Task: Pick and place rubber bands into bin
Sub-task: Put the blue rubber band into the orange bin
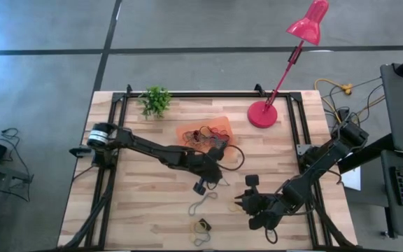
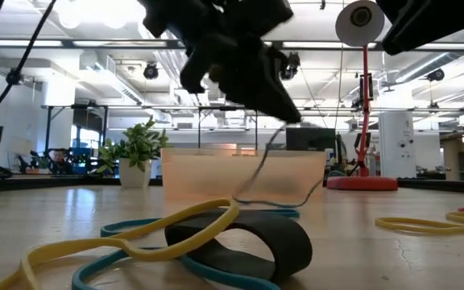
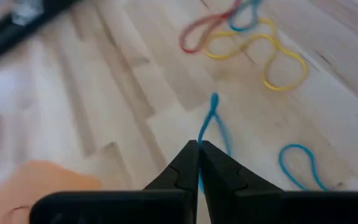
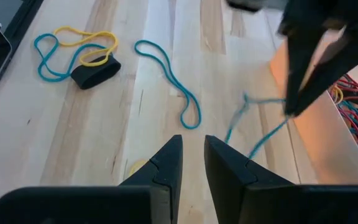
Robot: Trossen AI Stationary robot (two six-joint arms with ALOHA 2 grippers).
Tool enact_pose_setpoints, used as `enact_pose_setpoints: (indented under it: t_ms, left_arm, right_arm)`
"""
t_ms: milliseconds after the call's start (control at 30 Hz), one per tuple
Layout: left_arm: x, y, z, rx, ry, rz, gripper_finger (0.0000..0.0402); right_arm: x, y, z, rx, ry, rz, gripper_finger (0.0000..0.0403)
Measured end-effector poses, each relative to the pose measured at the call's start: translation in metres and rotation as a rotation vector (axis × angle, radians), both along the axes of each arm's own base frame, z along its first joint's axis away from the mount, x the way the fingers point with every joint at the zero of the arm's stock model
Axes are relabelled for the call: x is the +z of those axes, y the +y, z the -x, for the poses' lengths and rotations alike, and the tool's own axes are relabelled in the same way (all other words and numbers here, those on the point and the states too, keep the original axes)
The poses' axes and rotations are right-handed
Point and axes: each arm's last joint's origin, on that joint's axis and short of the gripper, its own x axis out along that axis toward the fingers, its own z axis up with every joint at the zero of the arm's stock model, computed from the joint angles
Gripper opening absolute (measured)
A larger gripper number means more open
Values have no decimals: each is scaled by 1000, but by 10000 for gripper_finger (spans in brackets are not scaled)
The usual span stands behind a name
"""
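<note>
My left gripper hangs above the table just near of the orange bin, shut on a thin blue rubber band. It also shows in the right wrist view and the low view. The bin holds a heap of mixed bands. My right gripper is slightly open and empty, low over the table to the right of the left gripper. Loose bands lie on the wood: a blue loop and a yellow, teal and black cluster. My left gripper pinches one end of the blue band between its two shut fingertips, which slant down from above. The band hangs slack below the fingers. Its lower end seems to reach the table in front of the bin.
A red lamp base stands right of the bin and a small green plant at the far left. More red, yellow and blue bands lie on the wood by the right gripper. Dark frame rails run along the table's sides.
</note>
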Motion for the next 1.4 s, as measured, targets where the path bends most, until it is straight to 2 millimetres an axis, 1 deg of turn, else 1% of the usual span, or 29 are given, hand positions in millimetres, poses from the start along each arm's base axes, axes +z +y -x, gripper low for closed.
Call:
enact_pose_setpoints:
  t_ms: [267, 533, 700, 933, 1000, 1233, 1333, 1400]
  left_arm:
    - [29, -2, 12, 76, -89, -110, 0]
    - [50, 1, 25, 153, -134, -181, 0]
    - [58, 2, 29, 195, -154, -221, 0]
    - [69, 6, 36, 278, -169, -331, 0]
    - [71, 8, 40, 299, -152, -360, 0]
    - [89, 18, 52, 392, -171, -442, 0]
    - [98, 28, 59, 424, -173, -446, 0]
    - [100, 35, 61, 450, -166, -447, 0]
  right_arm:
    - [-1, -1, 2, -24, 14, -12, 56]
    - [-1, 1, 4, -15, 14, -12, 56]
    - [-1, 1, 4, -17, 13, -14, 56]
    - [-1, 1, 4, -20, 13, -17, 56]
    - [-1, 1, 4, -20, 13, -16, 56]
    - [-1, 1, 4, -20, 12, -17, 56]
    - [-1, 1, 4, -20, 12, -17, 56]
    - [-1, 1, 4, -20, 11, -17, 56]
